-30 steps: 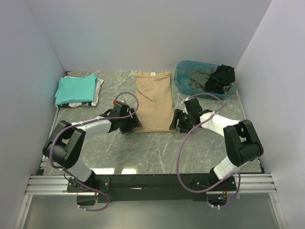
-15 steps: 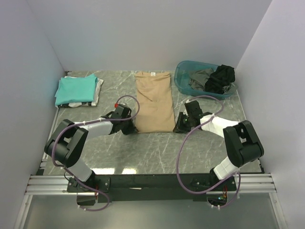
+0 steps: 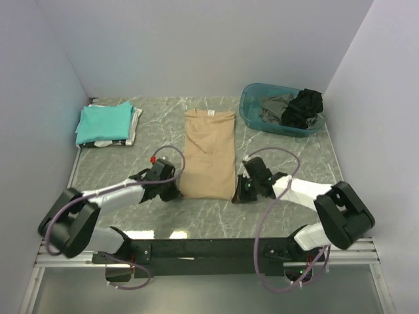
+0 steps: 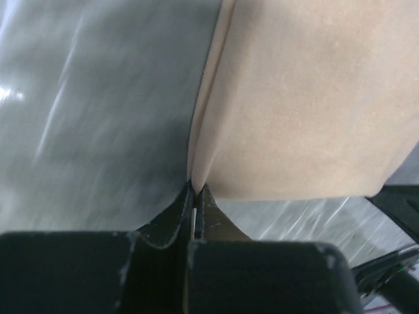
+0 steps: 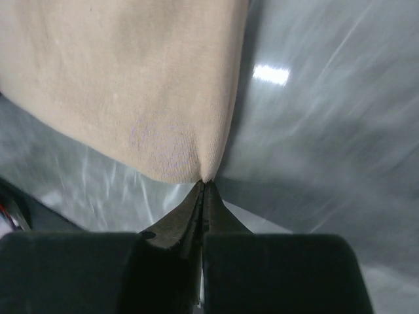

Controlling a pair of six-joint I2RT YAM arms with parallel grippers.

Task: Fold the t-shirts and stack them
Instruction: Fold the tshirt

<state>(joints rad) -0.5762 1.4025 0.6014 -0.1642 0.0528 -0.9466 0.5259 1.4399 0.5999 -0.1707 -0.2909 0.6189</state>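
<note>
T-shirt point(image 3: 208, 154), tan, nearer now; left claw point(image 3: 179, 193), right claw point(image 3: 236, 196) clamped on its corners.

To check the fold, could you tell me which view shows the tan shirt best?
Top external: the whole tan shirt shows. Each wrist view centers on one near corner, pinched by the left gripper or right gripper.

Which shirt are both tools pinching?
The tan shirt, flat mid-table, pinched at its near corners. The teal one lies folded far left; dark garments sit in the basket.
</note>
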